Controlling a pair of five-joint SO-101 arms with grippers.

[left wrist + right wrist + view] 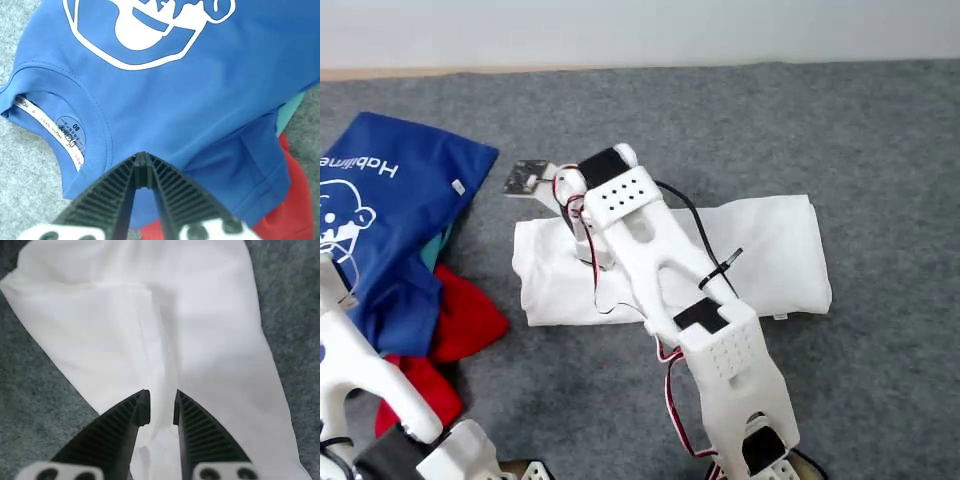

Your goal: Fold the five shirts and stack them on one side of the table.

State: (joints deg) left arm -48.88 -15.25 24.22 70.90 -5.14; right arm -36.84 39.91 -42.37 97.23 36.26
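A white shirt [770, 250] lies folded into a long band across the middle of the grey table. My right gripper [161, 407] hangs just above its left part, fingers open a narrow gap with white cloth [165, 330] below them. At the left lies a pile with a blue printed shirt [390, 210] on top, a teal one [442, 243] peeking out and a red one [465, 320] beneath. My left gripper [142, 165] is shut, its tips together over the blue shirt [190, 110] near the collar [60, 130].
The right arm [660, 270] stretches from the front edge over the white shirt. The left arm [360, 370] stands at the front left beside the pile. Grey carpet-like tabletop [840, 130] lies bare at the back and right.
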